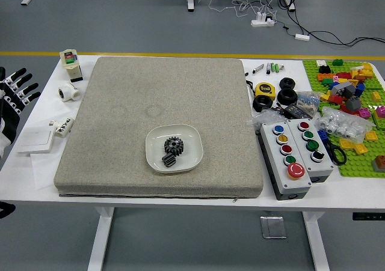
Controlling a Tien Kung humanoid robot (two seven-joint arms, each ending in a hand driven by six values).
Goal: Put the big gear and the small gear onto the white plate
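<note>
My left hand (21,89) is at the picture's left edge, beyond the table's left side, with its fingers spread and nothing in them. The white plate (154,157) lies on the grey-beige mat, a bit below its middle. In the plate is the big gear (174,145), dark and toothed. Just below and left of it, also in the plate, lies the small gear (169,160), close against the big one. My right hand does not show.
The thick mat (120,115) covers the table's middle. On the left stand a small box (71,64), white fittings (69,91) and a flat white case (36,139). To the right are button boxes (289,163), black wheels (287,97), a yellow tape measure (265,89) and bricks on green baseplates (361,166).
</note>
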